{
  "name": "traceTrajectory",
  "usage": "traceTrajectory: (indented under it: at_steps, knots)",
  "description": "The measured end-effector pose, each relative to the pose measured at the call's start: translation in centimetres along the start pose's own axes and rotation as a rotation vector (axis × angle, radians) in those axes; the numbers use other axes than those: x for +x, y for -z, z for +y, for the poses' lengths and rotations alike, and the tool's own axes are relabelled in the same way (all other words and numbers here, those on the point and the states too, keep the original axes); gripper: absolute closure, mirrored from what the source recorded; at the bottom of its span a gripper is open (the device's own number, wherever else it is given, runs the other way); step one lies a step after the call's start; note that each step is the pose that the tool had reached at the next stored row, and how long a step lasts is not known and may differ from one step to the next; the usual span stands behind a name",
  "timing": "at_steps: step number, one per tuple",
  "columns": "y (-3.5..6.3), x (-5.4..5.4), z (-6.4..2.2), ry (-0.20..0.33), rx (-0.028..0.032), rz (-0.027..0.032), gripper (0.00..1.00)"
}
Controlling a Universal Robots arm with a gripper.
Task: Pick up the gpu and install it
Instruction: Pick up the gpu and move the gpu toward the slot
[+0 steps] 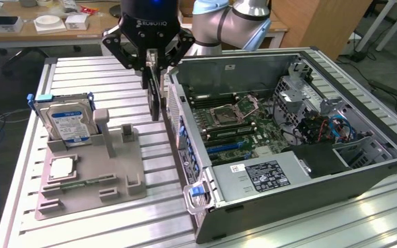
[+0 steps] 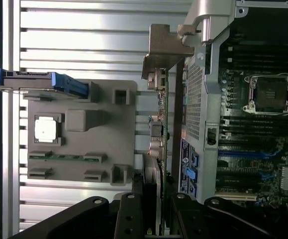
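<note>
While the black gripper (image 1: 154,72) (image 2: 153,209) hangs over the table, its two fingers are pressed together on the upper edge of the gpu (image 1: 155,101) (image 2: 158,134), a thin flat black card with a silver metal bracket at one end. The gpu hangs upright and edge-on. It is outside the computer case, in the gap between the case and the holder, just beside the case's perforated wall. I cannot tell if its lower end touches anything.

In the exterior view the grey plastic holder (image 1: 95,175) (image 2: 109,129) lies at 7 o'clock from the gripper. In the holder's 11 o'clock corner a silver hard drive (image 1: 64,121) (image 2: 44,82) with a blue-white label stands upright. At 6 o'clock from the drive a square silver processor chip (image 1: 62,168) (image 2: 47,130) lies flat in a recess, and just beyond it lies a narrow green memory stick (image 1: 81,182) (image 2: 64,157).

At 4 o'clock from the gripper lies the open grey metal computer case (image 1: 364,170) (image 2: 203,74), its side panel off. Inside is the dark green motherboard (image 1: 240,129) (image 2: 253,144), with a square metal processor socket (image 1: 225,113) (image 2: 270,94) and long blue slots (image 1: 226,147) at 6 o'clock from the socket.

All of this rests on a ribbed aluminium table (image 1: 150,227) (image 2: 84,40).
</note>
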State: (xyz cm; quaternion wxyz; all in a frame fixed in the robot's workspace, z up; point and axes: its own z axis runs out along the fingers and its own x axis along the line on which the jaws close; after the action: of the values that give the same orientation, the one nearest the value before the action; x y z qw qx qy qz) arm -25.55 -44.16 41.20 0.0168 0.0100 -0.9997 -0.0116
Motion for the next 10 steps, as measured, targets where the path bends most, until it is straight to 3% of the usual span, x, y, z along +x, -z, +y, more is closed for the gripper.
traceTrajectory:
  at_steps: [10]
  knots:
    - [0.05,-1.5,-0.03,0.0,0.0,0.0,0.74]
